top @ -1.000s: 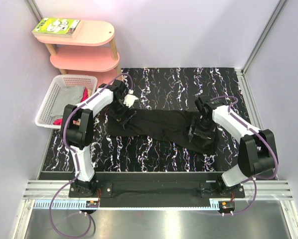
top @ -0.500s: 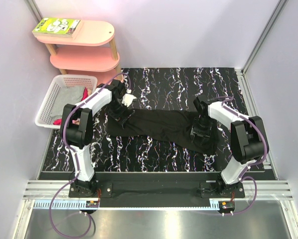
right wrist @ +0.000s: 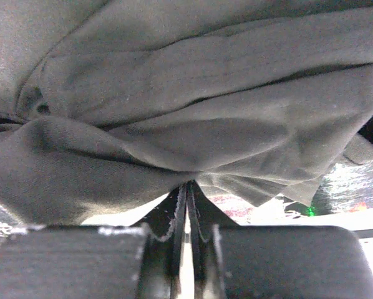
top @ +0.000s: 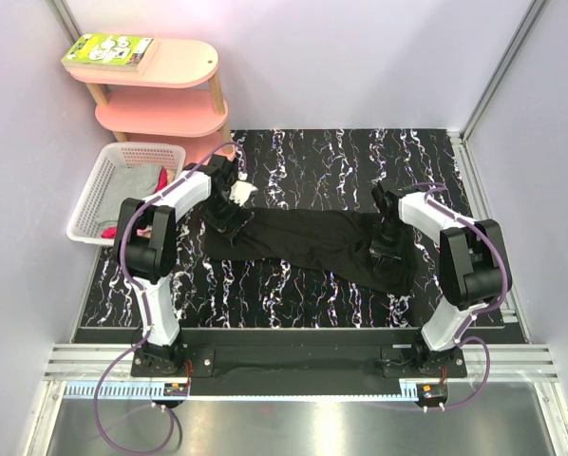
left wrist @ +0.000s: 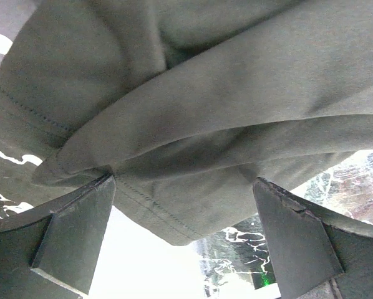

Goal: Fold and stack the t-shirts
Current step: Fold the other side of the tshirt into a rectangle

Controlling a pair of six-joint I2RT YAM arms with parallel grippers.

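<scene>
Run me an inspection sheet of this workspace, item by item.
Surface: black marbled table.
Job's things: black shirt stretched between the arms; grey shirt and red shirt in the basket.
Clutter: white basket beside the table's far left corner.
Grippers: left gripper open, cloth between its fingers; right gripper shut on a shirt fold.
Cables: purple cables along both arms.
Surroundings: pink shelf with a book on top; lilac walls.
</scene>
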